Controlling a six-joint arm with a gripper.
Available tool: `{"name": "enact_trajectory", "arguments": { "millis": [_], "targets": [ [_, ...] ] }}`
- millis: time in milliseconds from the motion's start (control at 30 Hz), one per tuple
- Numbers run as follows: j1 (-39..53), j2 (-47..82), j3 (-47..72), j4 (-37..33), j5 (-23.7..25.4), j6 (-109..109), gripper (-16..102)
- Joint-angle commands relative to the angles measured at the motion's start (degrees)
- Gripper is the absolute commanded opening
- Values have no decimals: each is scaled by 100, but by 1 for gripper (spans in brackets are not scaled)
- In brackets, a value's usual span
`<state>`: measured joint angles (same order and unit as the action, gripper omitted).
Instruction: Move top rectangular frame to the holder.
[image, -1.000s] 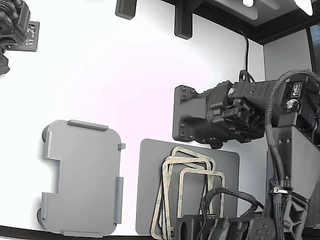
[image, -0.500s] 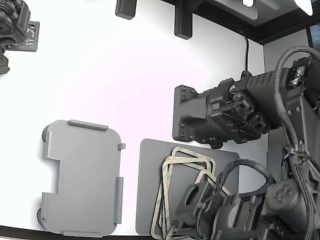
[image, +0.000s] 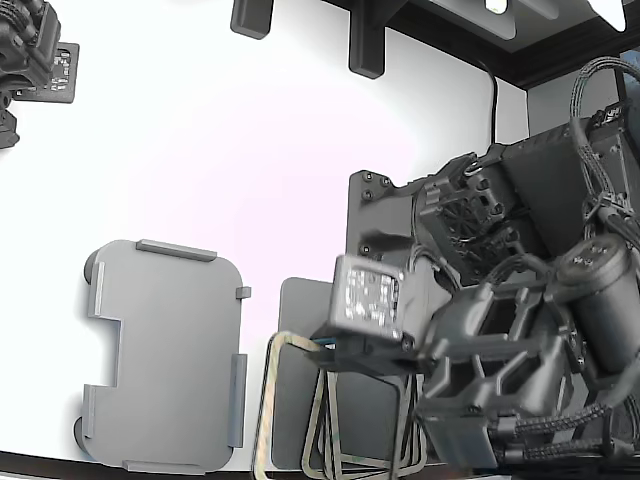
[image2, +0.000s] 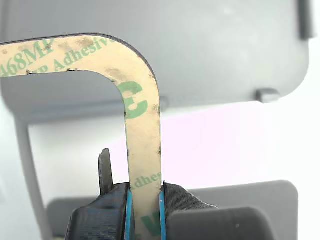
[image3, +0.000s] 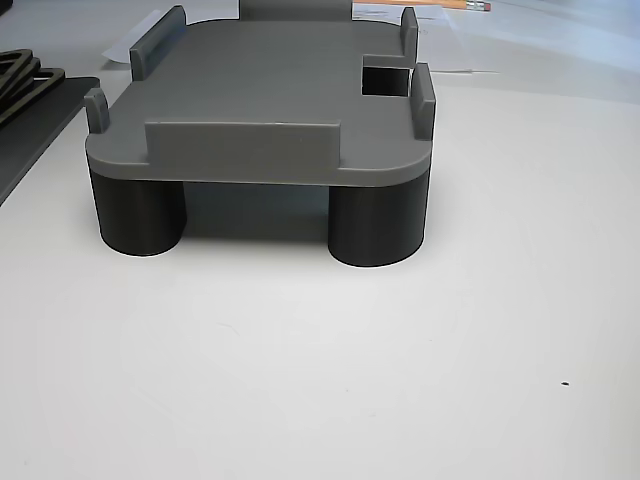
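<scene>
Since a second ago the black arm has swung in from the exterior view's right, and its gripper (image: 325, 345) now carries the thin tan-beige top rectangular frame (image: 268, 395) with green print, lifted clear of the stack and hanging over the edge of the dark grey flat mat (image: 300, 400) nearest the light grey rounded-corner holder (image: 165, 355), not yet over it. The remaining frames (image: 335, 440) lie on the mat. In the wrist view the blue-lined jaws are closed tight on one strip of the frame (image2: 142, 135), whose curved corner reaches toward the holder (image2: 210, 55). The other view shows the holder (image3: 265, 110) standing on dark round feet (image3: 378, 222).
</scene>
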<state>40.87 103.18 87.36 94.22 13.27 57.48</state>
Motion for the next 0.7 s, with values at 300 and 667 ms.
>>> {"name": "enact_trajectory", "arguments": {
  "millis": [300, 667],
  "targets": [
    [-1468, -861, -905, 62, -185, 4799, -11],
    [-1266, -1837, -1626, 62, -387, 6521, -11]
  ]
}}
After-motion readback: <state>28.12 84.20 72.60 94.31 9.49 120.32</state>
